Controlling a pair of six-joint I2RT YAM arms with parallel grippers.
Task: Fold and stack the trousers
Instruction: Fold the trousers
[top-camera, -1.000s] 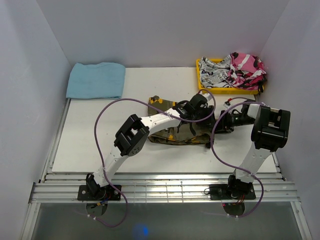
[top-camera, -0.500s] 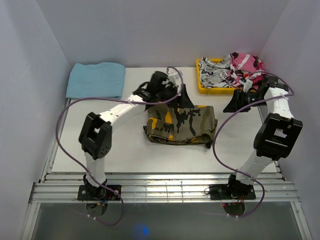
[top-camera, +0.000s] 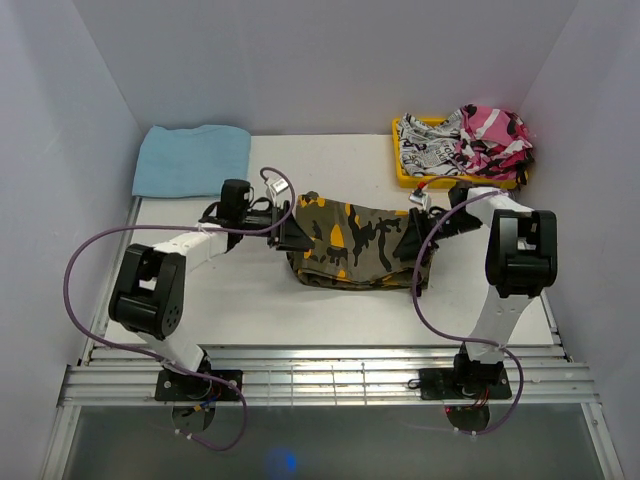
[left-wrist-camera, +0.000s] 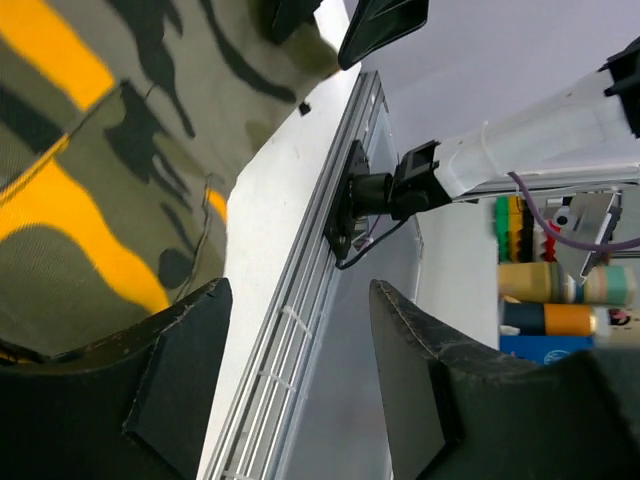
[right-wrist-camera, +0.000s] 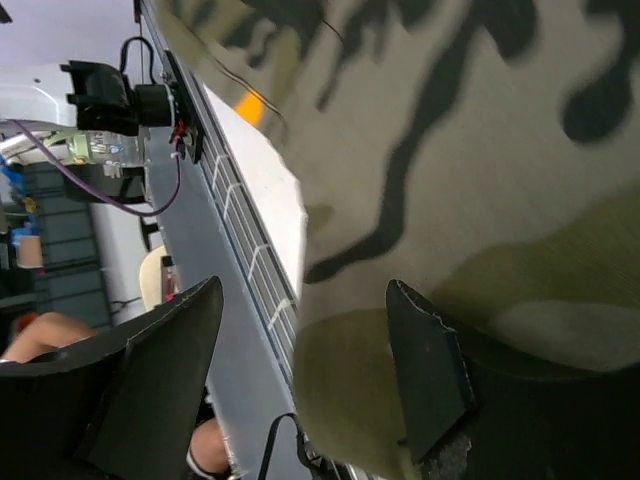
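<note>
Folded camouflage trousers (top-camera: 360, 240) lie mid-table (top-camera: 200, 290); the left gripper (top-camera: 293, 232) and right gripper (top-camera: 413, 240) flank their short ends, jaws spread wide; fabric possibly sits between the right jaws, so closing or dragging could undo the fold.

The folded olive, orange-yellow and black camouflage trousers (top-camera: 360, 245) are woven cloth, matt, with a fine visible weave and stitched seams. The white tabletop (top-camera: 250, 300) beneath looks smooth and matt. The left claw (left-wrist-camera: 300, 300) has dull black plastic fingers (left-wrist-camera: 185, 390), faintly grainy; the right claw (right-wrist-camera: 305, 290) looks the same, rough along its edges.
</note>
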